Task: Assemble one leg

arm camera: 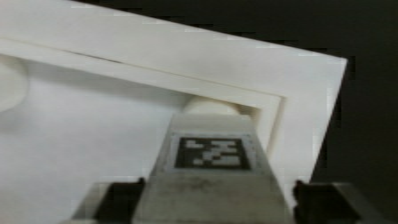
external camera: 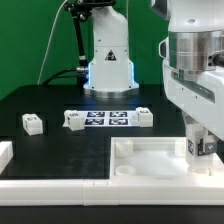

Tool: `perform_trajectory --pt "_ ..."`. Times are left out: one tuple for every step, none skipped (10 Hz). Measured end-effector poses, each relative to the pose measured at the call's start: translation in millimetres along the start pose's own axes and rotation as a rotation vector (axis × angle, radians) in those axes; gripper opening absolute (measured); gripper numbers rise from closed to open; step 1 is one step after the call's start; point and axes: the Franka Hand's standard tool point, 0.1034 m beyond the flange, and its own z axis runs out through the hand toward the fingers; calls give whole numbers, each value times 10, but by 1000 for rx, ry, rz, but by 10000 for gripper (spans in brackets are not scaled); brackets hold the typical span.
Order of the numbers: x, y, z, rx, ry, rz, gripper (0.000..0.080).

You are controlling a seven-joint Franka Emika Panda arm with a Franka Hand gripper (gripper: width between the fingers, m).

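Leg (arm camera: 214,150), stubby white block with black-and-white tag, being released by fingers of gripper (external camera: 201,150) at corner of white panel (external camera: 140,160). Long axis standing upright, lower end being pointed at corner inside raised rim; contact not discernible. Beyond, open black table (external camera: 60,145) being shown around loose legs (external camera: 32,123) and marker board (external camera: 105,118).

Your black table (external camera: 55,145) carries the marker board (external camera: 108,118), three legs (external camera: 32,123) in a row with it, and the white panel (external camera: 135,165) nearer, at the exterior view's right.
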Motion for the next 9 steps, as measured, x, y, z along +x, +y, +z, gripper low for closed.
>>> perform_trajectory --pt "-2 0 1 -1 2 -66 618" --pt "-14 -1 0 -3 2 -185 618" --pt "-23 -5 -8 -12 7 -327 643" --pt "-11 -9 -3 -9 7 -457 648" --pt "-6 -8 0 -10 6 -556 648" --pt "-10 -8 1 -11 6 -681 648" --pt "-14 -8 1 -11 5 -778 649" --pt "-15 -8 1 -11 4 -864 649" --pt "-14 -9 -3 -11 5 -964 649"
